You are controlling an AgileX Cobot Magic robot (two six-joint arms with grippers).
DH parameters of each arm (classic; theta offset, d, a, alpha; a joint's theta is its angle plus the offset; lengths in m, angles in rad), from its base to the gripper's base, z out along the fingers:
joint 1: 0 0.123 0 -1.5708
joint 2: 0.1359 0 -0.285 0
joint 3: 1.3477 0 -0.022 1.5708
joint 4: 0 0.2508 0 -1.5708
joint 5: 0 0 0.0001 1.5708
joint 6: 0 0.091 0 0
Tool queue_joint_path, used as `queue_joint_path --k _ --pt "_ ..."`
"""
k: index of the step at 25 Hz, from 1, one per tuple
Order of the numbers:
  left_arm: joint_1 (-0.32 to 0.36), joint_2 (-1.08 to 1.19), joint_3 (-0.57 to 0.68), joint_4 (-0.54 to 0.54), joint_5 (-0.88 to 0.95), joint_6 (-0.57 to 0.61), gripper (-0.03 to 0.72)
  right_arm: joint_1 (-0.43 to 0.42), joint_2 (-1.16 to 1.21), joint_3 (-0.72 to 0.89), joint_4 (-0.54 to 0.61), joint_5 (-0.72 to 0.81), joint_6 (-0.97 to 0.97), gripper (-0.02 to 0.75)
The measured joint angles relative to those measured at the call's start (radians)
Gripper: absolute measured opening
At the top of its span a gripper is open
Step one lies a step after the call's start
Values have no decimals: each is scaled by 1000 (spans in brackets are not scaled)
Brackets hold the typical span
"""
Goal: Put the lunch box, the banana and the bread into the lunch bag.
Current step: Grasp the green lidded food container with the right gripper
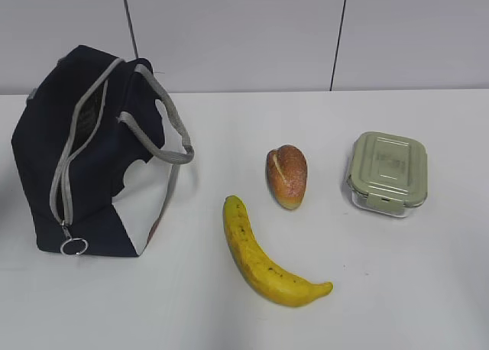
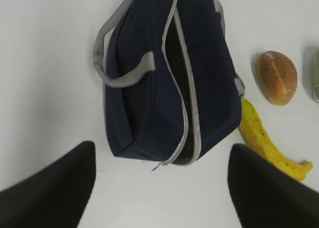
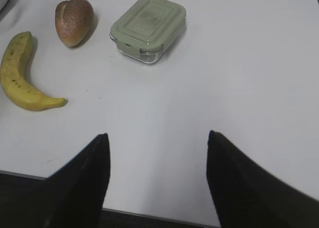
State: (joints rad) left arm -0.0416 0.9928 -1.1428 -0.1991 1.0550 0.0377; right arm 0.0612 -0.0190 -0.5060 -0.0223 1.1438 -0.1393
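You have the lunch bag (image 1: 92, 159) at the left of the exterior frame, zipper slit partly open and running from upper back toward the ring pull (image 1: 73, 246) at lower front; the banana (image 1: 263, 258) lies at lower centre, its long axis slanting from upper left to a tip at lower right. The bread (image 1: 286, 176) stands lengthwise top-to-bottom just above it, and the lunch box (image 1: 387, 173) sits lid-up at right, well apart. Your left gripper (image 2: 162, 185) hangs short of the bag's near end with fingers spread wide, holding nothing; your right gripper (image 3: 158, 180) is likewise parted and empty over bare table (image 3: 249, 78).
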Motion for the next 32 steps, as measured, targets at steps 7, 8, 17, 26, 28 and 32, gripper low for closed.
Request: queue_joint_path --k 7,8,17,26,28,32 --pt "0 398 -265 -40 38 58 493 0 0 0 0 0 0 456" --pt "0 443 -294 -44 44 67 490 0 0 0 0 0 0 456" --pt "0 764 -509 -63 79 107 419 0 0 0 0 0 0 456" --pt "0 844 -541 -84 88 108 194 0 0 0 0 0 0 456" --pt "0 844 -541 -100 93 108 76 0 0 0 0 0 0 456" --pt "0 844 -541 -131 107 108 -3 0 0 0 0 0 0 456"
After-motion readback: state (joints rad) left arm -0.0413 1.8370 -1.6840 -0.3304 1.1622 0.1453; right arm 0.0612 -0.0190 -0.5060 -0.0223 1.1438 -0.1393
